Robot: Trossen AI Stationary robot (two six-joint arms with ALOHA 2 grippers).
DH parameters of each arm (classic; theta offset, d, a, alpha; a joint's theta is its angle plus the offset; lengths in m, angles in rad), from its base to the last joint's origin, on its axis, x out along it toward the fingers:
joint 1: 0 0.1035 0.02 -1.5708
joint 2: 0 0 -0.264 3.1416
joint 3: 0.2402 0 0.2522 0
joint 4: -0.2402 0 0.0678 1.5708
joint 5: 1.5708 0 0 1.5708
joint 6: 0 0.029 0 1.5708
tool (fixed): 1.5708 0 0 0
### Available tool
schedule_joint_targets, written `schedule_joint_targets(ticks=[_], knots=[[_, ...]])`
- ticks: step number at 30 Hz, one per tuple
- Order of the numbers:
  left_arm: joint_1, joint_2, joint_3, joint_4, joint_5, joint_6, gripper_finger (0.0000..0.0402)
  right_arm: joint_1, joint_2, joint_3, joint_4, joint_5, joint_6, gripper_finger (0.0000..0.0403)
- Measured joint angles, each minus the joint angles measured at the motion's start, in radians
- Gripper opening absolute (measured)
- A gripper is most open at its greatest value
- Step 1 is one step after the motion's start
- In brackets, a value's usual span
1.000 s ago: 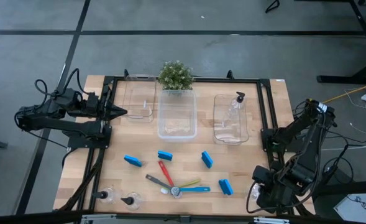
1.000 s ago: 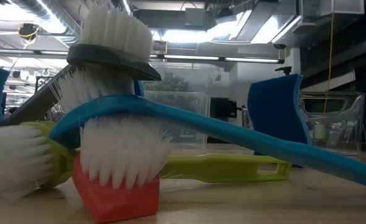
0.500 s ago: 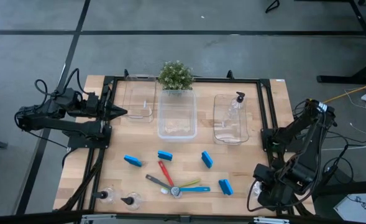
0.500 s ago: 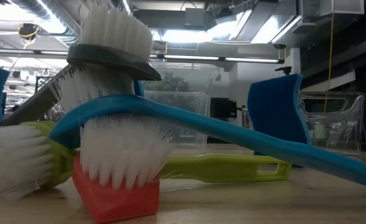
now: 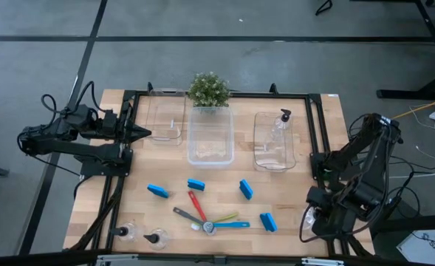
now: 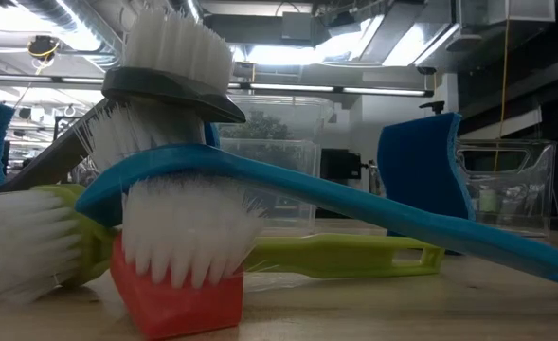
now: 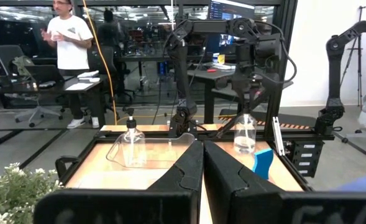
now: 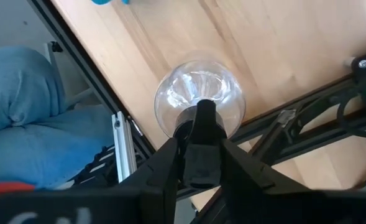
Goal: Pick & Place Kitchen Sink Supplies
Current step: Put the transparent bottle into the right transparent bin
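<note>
One pump bottle [image 8: 200, 99] is in my right gripper [image 8: 198, 124], at the table's front right corner. The fingers pinch its black pump top. The bottle's long axis runs straight down from the jaws, so it is upright. I can't tell whether it's off the wood yet.

Next out: the nearest blue sponge [image 5: 268, 221], just inboard of that gripper, then the crossed brushes [image 5: 206, 218] mid-front. Two more bottles [image 5: 156, 238] stand at the front left edge.

Further back is the right bin [image 5: 274, 140], with a bottle already in it. It lies straight toward the far side from the held bottle, and my right arm is much the nearer. My guess: carry it back there.

The left gripper [image 7: 202, 155] is parked far left by the left bin [image 5: 165, 118], fingers pressed together, empty.
</note>
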Motion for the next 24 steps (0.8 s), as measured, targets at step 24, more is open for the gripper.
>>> schedule_joint_targets(ticks=[24], knots=[[0.0, 0.0, 0.0, 0.0, 0.0, 0.0, 0.0006, -0.249, -0.07, 0.001, 0.039, -0.055, -0.333, 0.0093]])
